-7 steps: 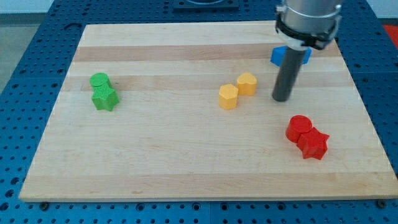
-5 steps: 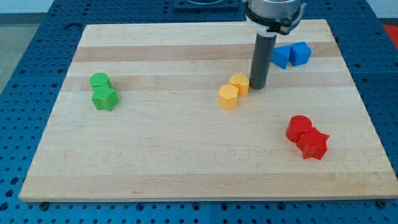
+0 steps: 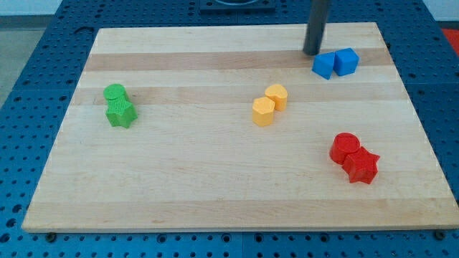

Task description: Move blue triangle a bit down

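Two blue blocks sit side by side at the view's top right: the left one (image 3: 324,65) looks like the blue triangle, the right one (image 3: 347,61) is a blue cube. My tip (image 3: 312,53) stands just above and slightly left of the blue triangle, close to its top edge; I cannot tell whether it touches. The rod rises out of the view's top.
Two yellow blocks (image 3: 270,104) touch near the middle of the wooden board (image 3: 215,179). A red cylinder (image 3: 345,147) and red star (image 3: 361,167) sit at the right. A green cylinder (image 3: 113,93) and green star (image 3: 120,113) sit at the left.
My tip moved from right of the yellow blocks, past their right side, up to the top edge by the blue triangle. The yellow heart has moved a little left; the other blocks have not visibly moved.
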`<action>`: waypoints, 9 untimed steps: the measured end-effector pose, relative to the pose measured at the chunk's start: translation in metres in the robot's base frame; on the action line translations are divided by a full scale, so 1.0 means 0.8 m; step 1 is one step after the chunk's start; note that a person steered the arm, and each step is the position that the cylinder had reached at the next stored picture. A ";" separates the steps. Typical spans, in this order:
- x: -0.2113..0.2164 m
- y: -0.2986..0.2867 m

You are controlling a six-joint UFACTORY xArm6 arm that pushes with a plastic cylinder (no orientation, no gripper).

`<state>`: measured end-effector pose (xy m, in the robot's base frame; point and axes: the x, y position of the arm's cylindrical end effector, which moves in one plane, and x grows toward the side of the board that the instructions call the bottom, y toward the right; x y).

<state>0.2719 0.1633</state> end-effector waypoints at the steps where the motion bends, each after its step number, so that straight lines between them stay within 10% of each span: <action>1: -0.001 0.017; 5: 0.131 0.017; 9: 0.068 0.013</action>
